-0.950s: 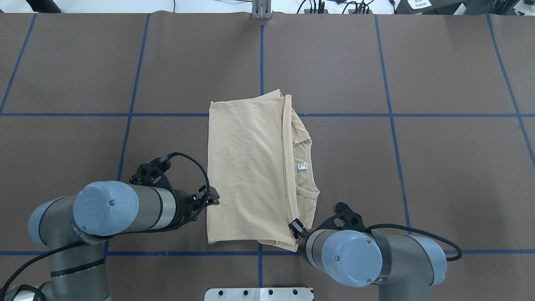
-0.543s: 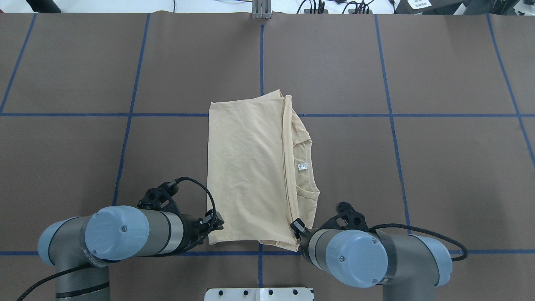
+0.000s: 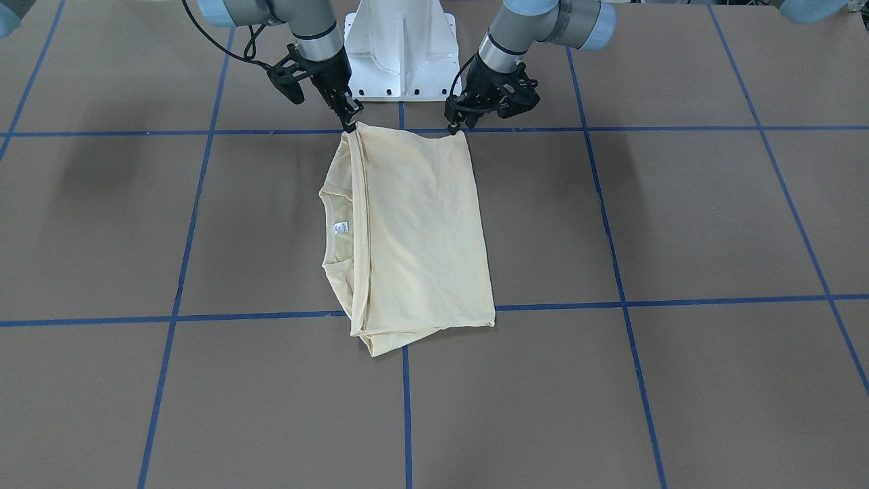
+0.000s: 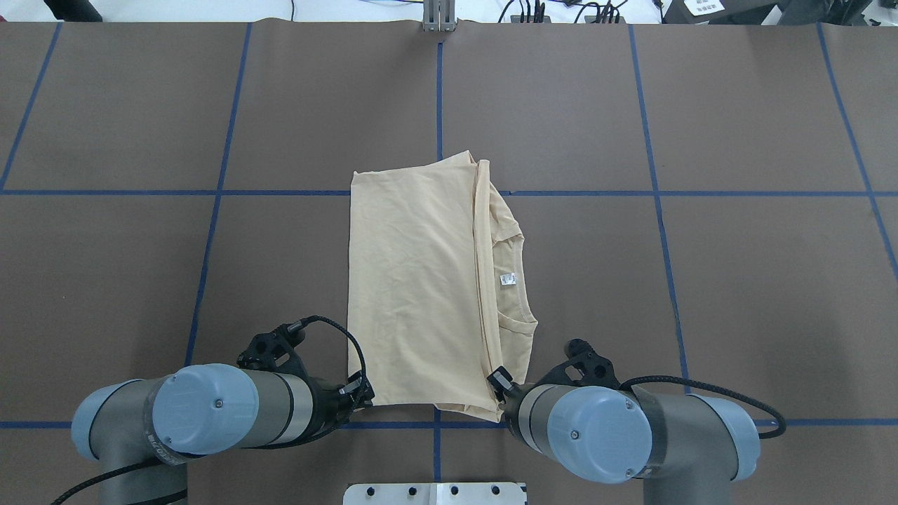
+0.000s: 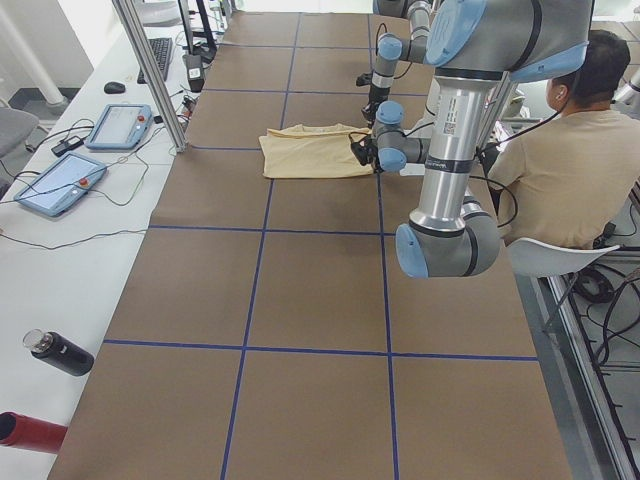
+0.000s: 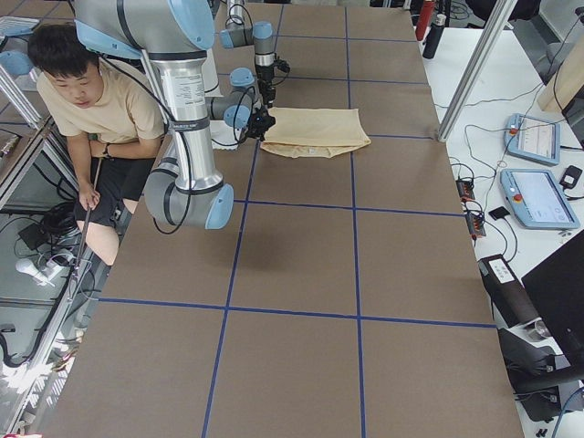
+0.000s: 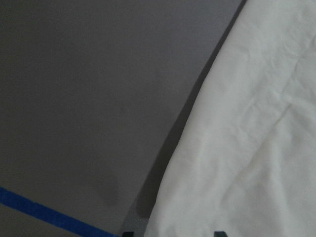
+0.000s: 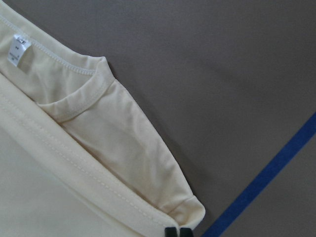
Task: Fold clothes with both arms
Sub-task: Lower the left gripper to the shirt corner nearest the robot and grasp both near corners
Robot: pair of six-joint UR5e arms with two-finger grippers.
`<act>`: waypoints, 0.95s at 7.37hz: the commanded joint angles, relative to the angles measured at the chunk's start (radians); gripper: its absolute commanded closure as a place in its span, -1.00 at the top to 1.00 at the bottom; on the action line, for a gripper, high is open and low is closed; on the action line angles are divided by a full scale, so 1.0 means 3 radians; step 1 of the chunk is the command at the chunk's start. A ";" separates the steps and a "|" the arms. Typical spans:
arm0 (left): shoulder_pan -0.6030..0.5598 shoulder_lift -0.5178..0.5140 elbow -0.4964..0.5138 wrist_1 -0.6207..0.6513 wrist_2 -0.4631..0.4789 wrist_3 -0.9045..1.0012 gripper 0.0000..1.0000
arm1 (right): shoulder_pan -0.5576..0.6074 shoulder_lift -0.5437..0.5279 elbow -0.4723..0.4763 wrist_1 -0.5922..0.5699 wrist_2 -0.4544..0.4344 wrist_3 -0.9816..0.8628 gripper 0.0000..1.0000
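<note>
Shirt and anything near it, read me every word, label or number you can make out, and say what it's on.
Nothing here reads clearly.
The neck label on the shirt: dark print, too blurred to read.
The sticker on the left arm: too small to read.
The white card at the overhead view's top right: too small to read.

The left arm (image 4: 203, 414) and right arm (image 4: 603, 435) are bent low, with the wrists angled downward. The left tool (image 3: 453, 127) is held with its fingertips (image 7: 219, 234) spread apart. The right tool (image 3: 349, 123) is closed, with its fingertips (image 8: 171, 232) pinched together on a corner of the shirt (image 8: 74, 163).
</note>
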 commanded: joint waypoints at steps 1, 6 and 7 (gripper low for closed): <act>0.0006 -0.0008 0.0017 0.0000 0.0010 0.0000 -0.05 | -0.0001 -0.0014 0.0000 0.0000 0.0003 0.0000 -1.00; 0.0006 -0.0018 0.0073 0.0000 0.0015 0.0000 -0.63 | -0.0001 -0.0019 0.0005 0.0000 0.0003 -0.0005 -1.00; 0.0006 -0.0039 0.0068 -0.0005 0.0015 0.0000 -1.00 | -0.0001 -0.0019 0.0005 0.0000 0.0003 0.0000 -1.00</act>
